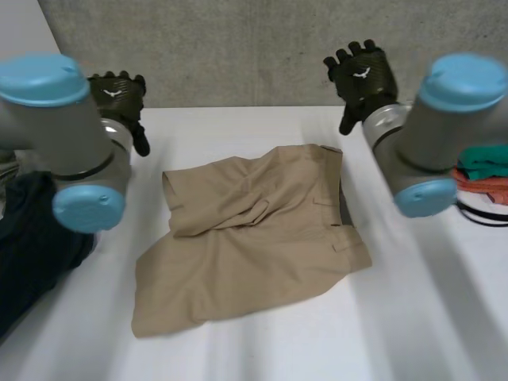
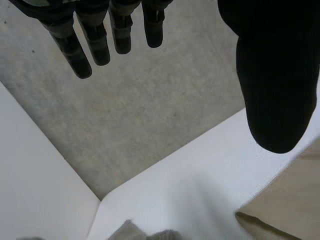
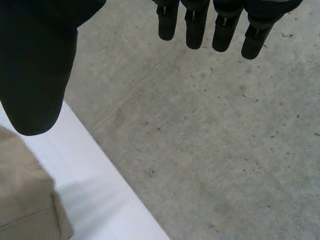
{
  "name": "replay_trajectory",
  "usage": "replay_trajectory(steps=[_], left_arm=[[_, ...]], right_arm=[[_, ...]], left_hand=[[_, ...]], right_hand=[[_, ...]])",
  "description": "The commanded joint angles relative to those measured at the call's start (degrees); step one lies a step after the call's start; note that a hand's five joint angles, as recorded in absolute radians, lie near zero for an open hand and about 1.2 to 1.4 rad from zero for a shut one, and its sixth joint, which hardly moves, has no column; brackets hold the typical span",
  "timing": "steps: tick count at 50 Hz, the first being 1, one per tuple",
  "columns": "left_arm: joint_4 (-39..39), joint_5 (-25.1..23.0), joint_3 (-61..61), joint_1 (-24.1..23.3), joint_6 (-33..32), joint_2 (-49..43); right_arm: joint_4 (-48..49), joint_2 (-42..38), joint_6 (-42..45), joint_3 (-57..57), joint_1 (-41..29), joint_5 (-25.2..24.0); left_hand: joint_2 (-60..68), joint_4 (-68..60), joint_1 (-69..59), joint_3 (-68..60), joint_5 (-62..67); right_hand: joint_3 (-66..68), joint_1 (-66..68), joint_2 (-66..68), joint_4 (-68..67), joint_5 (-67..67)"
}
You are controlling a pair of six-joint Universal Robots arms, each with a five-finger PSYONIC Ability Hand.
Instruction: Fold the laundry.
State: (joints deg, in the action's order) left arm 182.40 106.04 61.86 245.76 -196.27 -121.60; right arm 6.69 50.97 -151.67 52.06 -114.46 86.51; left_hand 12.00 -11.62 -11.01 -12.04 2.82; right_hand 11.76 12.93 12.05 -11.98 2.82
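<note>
**Both hands raised, shorts left flat on the table**

The tan shorts are spread across the middle of the white table, one leg rumpled over. The left hand is held up by the far edge, well apart from the cloth, fingers straight and spread, nothing gripped. The right hand is lifted opposite, likewise extended, nothing held. A dark garment is seen at the left side, coloured clothes at the right.

One pair of khaki shorts on one white tabletop. One dark navy garment at its left edge. Two bunched pieces at its right edge: one green garment, one orange garment. Two black hands: left hand, right hand.
</note>
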Motion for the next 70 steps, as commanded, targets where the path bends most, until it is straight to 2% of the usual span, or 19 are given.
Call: replay_trajectory(steps=[1,4,6,7,9,12,14,19,24,28,36,43,51,60,67,70], left_arm=[[-7.0,-11.6,19.9,-0.8,1.3,16.7],[-13.0,-18.4,27.9,-1.0,2.4,23.0],[-16.2,-20.9,31.3,-1.0,3.0,25.4],[-18.9,-22.9,34.6,-0.8,3.6,27.5],[-21.1,-24.0,37.9,-0.7,4.0,28.9],[-22.4,-24.3,43.7,-0.7,4.2,29.9],[-21.5,-23.7,45.9,-0.4,4.1,29.5],[-14.8,-20.9,50.4,1.3,3.1,26.0],[-8.2,-19.1,52.0,1.0,2.6,24.3],[-5.7,-17.3,51.3,0.2,2.1,21.9],[-3.5,-11.9,49.5,-1.6,-0.2,18.7],[0.5,-9.9,47.8,-2.2,-2.3,16.0],[3.1,-9.7,45.2,-2.9,-3.1,13.5],[3.6,-9.9,42.5,-2.7,-3.2,11.0],[4.8,-10.1,41.5,-2.6,-3.2,11.7],[5.1,-10.1,41.2,-2.7,-3.2,11.7]], right_arm=[[-16.6,13.8,2.7,12.6,4.7,-11.5],[-24.8,18.5,4.5,18.5,7.5,-16.5],[-28.2,20.4,5.5,21.6,8.8,-18.8],[-31.2,22.0,6.7,24.6,10.0,-21.1],[-32.9,23.0,8.5,27.9,11.2,-23.5],[-32.4,24.9,13.0,35.5,12.9,-27.7],[-30.5,25.4,15.7,39.6,13.5,-29.3],[-18.9,24.2,22.7,51.2,14.5,-32.1],[-6.9,20.3,22.4,55.9,14.5,-32.5],[-1.4,17.6,20.6,56.4,14.5,-32.5],[7.4,15.7,15.7,55.8,14.5,-32.6],[11.2,15.0,13.7,55.3,13.4,-32.5],[14.1,12.5,13.5,52.8,11.5,-31.4],[17.9,8.2,13.9,49.0,9.6,-28.4],[21.0,5.2,15.2,46.2,8.6,-25.4],[20.8,4.7,15.4,45.5,8.4,-25.2]], left_hand=[[4.1,-4.5,-5.1,-4.0,3.3],[17.5,-17.9,-18.5,-17.5,16.7],[19.4,-19.8,-20.4,-19.4,18.6],[20.4,-20.8,-21.4,-20.4,19.6],[22.4,-22.8,-23.4,-22.4,21.6],[23.1,-23.5,-24.1,-23.1,22.3],[23.3,-23.7,-24.3,-23.2,22.5],[22.8,-23.2,-23.8,-22.7,22.0],[21.1,-21.5,-22.1,-21.0,20.3],[21.1,-21.5,-22.1,-21.0,20.3],[19.7,-20.1,-20.7,-19.7,18.9],[23.4,-23.8,-24.4,-23.4,22.6],[36.7,-37.1,-37.7,-36.7,35.9],[63.8,-64.1,-64.8,-63.7,62.9],[68.0,-68.4,-69.0,-68.0,67.2],[68.0,-68.4,-69.0,-68.0,67.2]], right_hand=[[-0.1,-1.3,-0.4,0.3,-1.2],[12.5,11.3,12.2,-12.3,11.5],[14.5,13.4,14.2,-14.3,13.5],[21.1,19.9,20.8,-20.8,20.0],[24.8,23.6,24.5,-24.6,23.7],[35.4,34.2,35.1,-35.2,34.3],[35.4,34.2,35.1,-35.2,34.4],[35.3,34.1,35.0,-35.0,34.2],[26.5,25.3,26.2,-26.3,25.5],[23.8,22.7,23.5,-23.6,22.8],[23.8,22.6,23.5,-23.6,22.7],[24.5,23.3,24.2,-24.3,23.4],[27.0,25.8,26.7,-26.8,25.9],[33.6,32.4,33.3,-33.3,32.5],[41.3,40.1,41.0,-41.1,40.2],[52.4,51.2,52.1,-52.1,51.3]])
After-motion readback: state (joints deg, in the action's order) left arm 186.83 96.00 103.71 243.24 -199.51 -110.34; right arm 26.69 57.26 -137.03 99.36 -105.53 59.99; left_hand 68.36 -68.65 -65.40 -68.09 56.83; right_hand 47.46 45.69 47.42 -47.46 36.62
